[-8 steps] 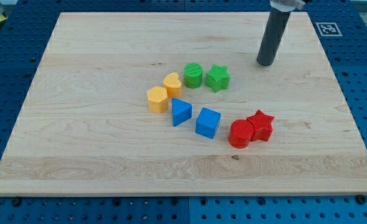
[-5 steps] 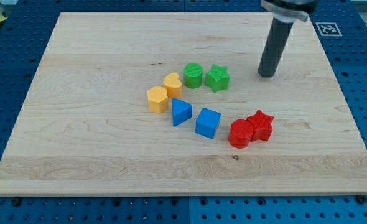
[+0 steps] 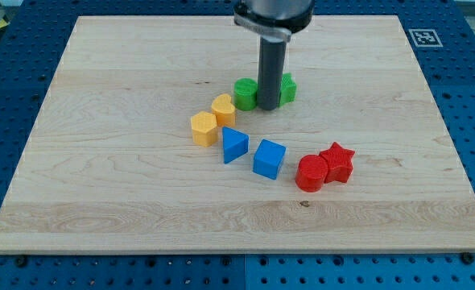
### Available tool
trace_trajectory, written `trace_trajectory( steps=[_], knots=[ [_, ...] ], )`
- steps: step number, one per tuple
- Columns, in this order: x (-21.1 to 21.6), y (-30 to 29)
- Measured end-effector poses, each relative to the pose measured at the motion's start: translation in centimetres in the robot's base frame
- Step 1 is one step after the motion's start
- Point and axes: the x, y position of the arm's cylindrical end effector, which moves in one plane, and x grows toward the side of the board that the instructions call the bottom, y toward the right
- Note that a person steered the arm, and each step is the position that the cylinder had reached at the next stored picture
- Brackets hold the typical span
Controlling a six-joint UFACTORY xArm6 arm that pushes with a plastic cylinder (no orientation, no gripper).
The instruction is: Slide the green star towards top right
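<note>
The green star point(image 3: 286, 89) sits on the wooden board point(image 3: 125, 185) above the middle, partly hidden behind my rod. My tip point(image 3: 269, 108) rests just at the star's lower left, between it and the green cylinder point(image 3: 244, 93) on its left. Whether the tip touches the star cannot be told.
Two yellow blocks point(image 3: 213, 118) lie left of centre. A blue triangular block point(image 3: 234, 145) and a blue cube point(image 3: 269, 159) sit below them. A red cylinder point(image 3: 311, 172) and a red star point(image 3: 337, 162) touch at lower right. A marker tag point(image 3: 425, 37) is at the top right.
My rod has swung from the right of the green star down and left to its lower-left side. The star now sits slightly higher and to the right of where it was.
</note>
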Motion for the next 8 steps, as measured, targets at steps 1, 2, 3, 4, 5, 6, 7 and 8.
trace_trajectory(
  steps=[1, 2, 3, 4, 5, 6, 7, 8],
  knots=[
    [-2.3, 1.7],
    [-2.2, 1.3],
    [-2.5, 1.9],
    [-2.6, 2.8],
    [-2.3, 2.9],
    [-5.0, 2.5],
    [-5.8, 2.7],
    [-6.5, 3.2]
  ],
)
